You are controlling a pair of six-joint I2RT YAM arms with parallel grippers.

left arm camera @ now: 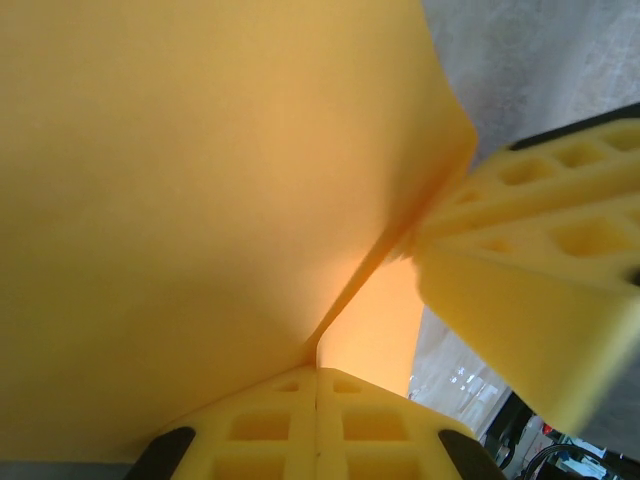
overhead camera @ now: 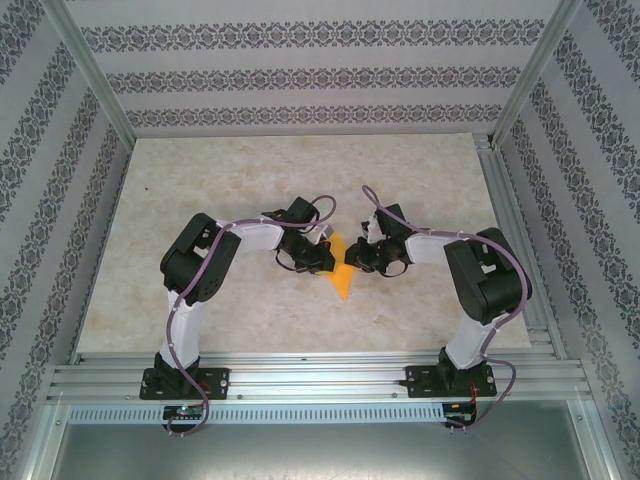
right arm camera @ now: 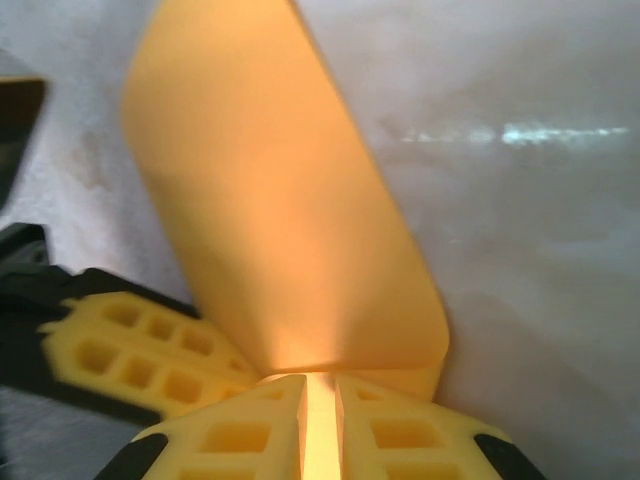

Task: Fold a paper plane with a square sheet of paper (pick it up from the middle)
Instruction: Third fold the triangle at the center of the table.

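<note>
the thin orange-yellow square sheet of paper (overhead camera: 342, 270), partly folded, is over the middle of the tabletop (overhead camera: 250, 180) between the arms. the left end effector (left arm camera: 317, 372) and right end effector (right arm camera: 318, 380) each pinch it. best to grip firmly, line up the edges, then press the crease.

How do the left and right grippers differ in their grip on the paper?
The left gripper is pressed flush shut; the right gripper shows a slim gap with paper in it. The left gripper meets the paper from the left, the right gripper from the right. Both are shut on it.
</note>
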